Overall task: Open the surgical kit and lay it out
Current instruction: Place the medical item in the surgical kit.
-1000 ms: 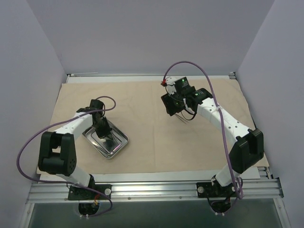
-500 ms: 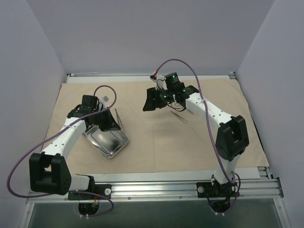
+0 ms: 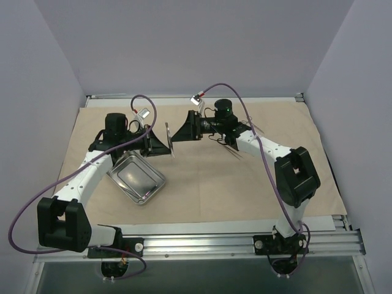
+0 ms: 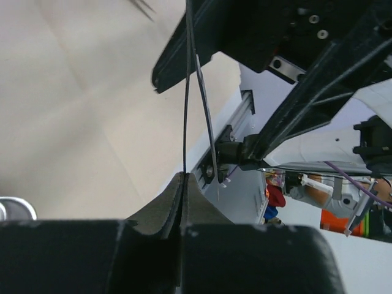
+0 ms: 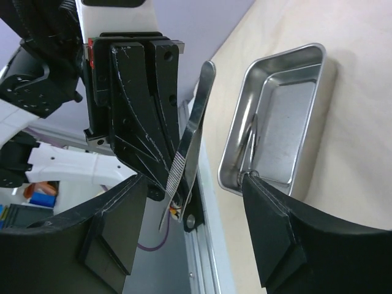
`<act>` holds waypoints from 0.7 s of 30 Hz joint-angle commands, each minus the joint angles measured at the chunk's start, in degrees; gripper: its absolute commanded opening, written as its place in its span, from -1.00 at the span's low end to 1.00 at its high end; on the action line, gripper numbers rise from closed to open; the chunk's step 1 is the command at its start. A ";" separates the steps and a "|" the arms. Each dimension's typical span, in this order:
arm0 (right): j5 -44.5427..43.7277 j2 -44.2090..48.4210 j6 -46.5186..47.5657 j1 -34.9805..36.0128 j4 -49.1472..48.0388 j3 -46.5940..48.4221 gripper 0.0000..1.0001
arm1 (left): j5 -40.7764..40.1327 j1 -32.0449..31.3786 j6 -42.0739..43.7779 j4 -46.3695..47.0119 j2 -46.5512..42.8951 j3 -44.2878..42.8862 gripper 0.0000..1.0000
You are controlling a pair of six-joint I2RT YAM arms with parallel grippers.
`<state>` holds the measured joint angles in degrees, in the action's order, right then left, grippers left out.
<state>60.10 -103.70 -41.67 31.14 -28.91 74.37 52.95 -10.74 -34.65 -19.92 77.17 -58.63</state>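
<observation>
The beige cloth wrap [image 3: 202, 184] lies spread flat on the table. The steel tray [image 3: 138, 177] sits on its left part; in the right wrist view the tray [image 5: 288, 116] holds a thin metal instrument [image 5: 252, 138] along one wall. My left gripper [image 3: 160, 143] is shut on metal tweezers [image 3: 169, 141] and holds them in the air right of the tray. The left wrist view shows the tweezers [image 4: 185, 92] edge-on, rising from my left gripper [image 4: 184, 177]. My right gripper [image 3: 180, 131] is open and faces the left one. The tweezers [image 5: 190, 147] stand between my right gripper's [image 5: 196, 180] spread fingers.
Thin metal instruments [image 3: 236, 151] lie on the cloth under the right arm, and more [image 3: 257, 128] lie behind it. Purple walls enclose the back and sides. A metal rail [image 3: 196, 245] runs along the near edge.
My left gripper has lifted the tweezers out of the tray and swung them right. My right gripper has moved left to meet them, with its jaws open around the tweezers' tip.
</observation>
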 commanded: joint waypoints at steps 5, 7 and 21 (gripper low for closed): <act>5.21 2.80 -10.54 -0.73 -17.50 -1.95 0.29 | 7.69 -2.88 -4.54 11.13 -0.53 -0.70 -0.95; 5.29 2.80 -10.80 -0.81 -18.02 -2.12 0.29 | 8.22 -3.32 -5.16 12.01 -0.53 -0.43 -0.95; -5.70 1.93 11.01 -2.57 13.51 7.40 -1.00 | -3.09 -1.66 3.26 -2.54 -0.88 -3.15 0.35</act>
<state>63.51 -103.04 -49.08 30.04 -36.67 74.00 54.85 -13.58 -37.12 -14.87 77.67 -58.06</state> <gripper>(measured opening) 0.067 0.646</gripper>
